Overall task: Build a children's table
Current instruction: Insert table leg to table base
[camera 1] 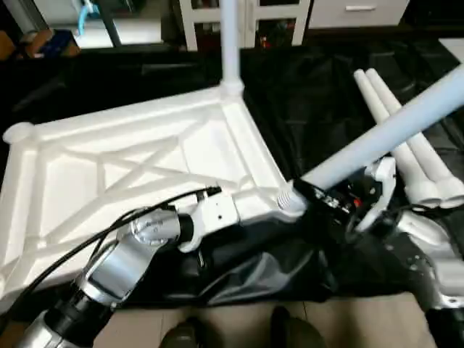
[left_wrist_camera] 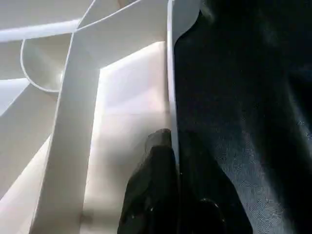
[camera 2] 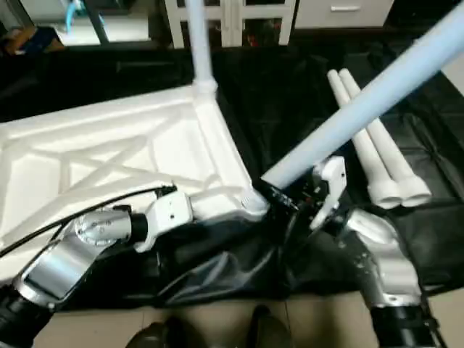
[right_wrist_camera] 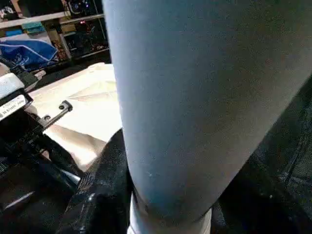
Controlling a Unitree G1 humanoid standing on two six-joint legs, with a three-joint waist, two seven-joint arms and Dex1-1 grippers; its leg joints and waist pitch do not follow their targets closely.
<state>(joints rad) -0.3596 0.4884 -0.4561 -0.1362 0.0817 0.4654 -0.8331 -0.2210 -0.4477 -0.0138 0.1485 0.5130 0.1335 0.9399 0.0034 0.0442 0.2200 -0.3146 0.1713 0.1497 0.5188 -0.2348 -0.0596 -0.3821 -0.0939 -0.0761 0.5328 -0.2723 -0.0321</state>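
Observation:
The children's table top (camera 1: 109,119) lies upside down on black cloth, its X ribs facing up. One white leg (camera 1: 229,43) stands upright in the far right corner socket. My right gripper (camera 1: 319,196) is shut on a second leg (camera 1: 391,130), which leans up to the right with its base at the near right corner socket (camera 1: 290,201). Black fingers (right_wrist_camera: 102,195) flank that leg (right_wrist_camera: 195,97) in the right wrist view. My left gripper (left_wrist_camera: 173,141) is shut on the top's thin rim (left_wrist_camera: 170,73) near the same corner. Two loose legs (camera 1: 413,156) lie side by side at the right.
A black cloth (camera 1: 304,94) covers the floor under the parts, and its crumpled front edge (camera 1: 239,279) ends at tan flooring. My feet (camera 1: 188,337) show at the bottom. White furniture (camera 1: 348,14) stands behind. A black cable (camera 1: 94,239) runs along my left forearm.

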